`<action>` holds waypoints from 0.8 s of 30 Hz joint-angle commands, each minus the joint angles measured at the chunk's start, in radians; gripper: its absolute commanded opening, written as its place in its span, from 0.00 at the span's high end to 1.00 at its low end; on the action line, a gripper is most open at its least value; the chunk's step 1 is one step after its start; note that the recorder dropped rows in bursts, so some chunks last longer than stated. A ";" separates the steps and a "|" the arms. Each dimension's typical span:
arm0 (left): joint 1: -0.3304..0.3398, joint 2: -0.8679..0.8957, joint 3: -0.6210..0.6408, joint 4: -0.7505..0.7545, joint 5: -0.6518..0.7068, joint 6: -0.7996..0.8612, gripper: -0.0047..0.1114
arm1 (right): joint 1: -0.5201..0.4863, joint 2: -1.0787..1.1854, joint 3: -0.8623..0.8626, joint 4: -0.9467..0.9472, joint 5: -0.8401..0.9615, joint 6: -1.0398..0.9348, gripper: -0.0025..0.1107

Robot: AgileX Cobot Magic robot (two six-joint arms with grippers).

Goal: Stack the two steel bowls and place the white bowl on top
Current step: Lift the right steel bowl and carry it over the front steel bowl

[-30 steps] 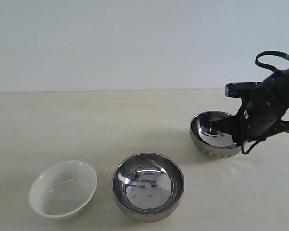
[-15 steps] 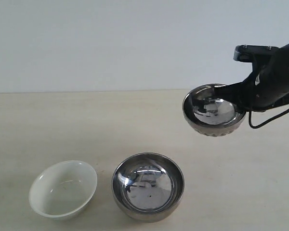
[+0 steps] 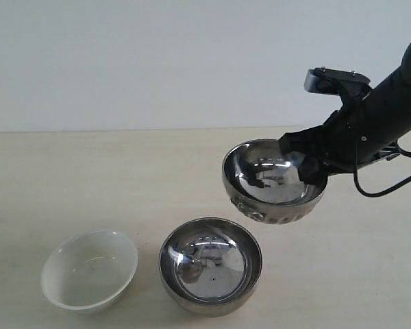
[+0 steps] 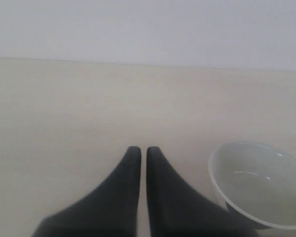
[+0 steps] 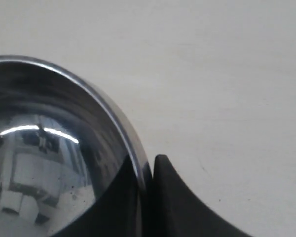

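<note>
A ribbed steel bowl (image 3: 270, 179) hangs in the air, tilted, above and to the right of the smooth steel bowl (image 3: 210, 265) that rests on the table. My right gripper (image 3: 308, 168) is shut on the ribbed bowl's rim, one finger inside and one outside; the right wrist view shows that rim (image 5: 126, 133) pinched at the gripper (image 5: 147, 170). The white bowl (image 3: 90, 269) stands to the left of the smooth steel bowl. In the left wrist view my left gripper (image 4: 139, 150) is shut and empty, beside the white bowl (image 4: 259, 182). The left gripper is out of the exterior view.
The pale table (image 3: 89, 178) runs back to a plain light wall. A black cable (image 3: 387, 188) loops off the right arm near the table's right side.
The right gripper has lifted the ribbed steel bowl off the table at the right and carried it up and leftward, toward the smooth steel bowl. The other bowls have not moved.
</note>
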State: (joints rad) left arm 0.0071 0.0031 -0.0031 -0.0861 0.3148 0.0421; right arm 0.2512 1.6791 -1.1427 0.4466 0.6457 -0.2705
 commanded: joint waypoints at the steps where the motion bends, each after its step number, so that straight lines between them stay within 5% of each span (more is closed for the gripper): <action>1: -0.005 -0.003 0.003 0.000 -0.009 -0.005 0.93 | 0.050 -0.015 0.003 0.043 0.043 -0.073 0.98; 9: -0.005 -0.003 0.003 0.000 -0.009 -0.005 0.93 | 0.188 -0.011 0.003 0.043 0.030 -0.086 0.98; 24: -0.005 -0.003 0.003 0.000 -0.009 -0.005 0.93 | 0.244 0.082 0.005 0.041 -0.017 -0.082 0.98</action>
State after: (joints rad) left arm 0.0071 0.0031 -0.0031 -0.0861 0.3148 0.0421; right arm 0.4892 1.7500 -1.1390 0.4822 0.6489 -0.3552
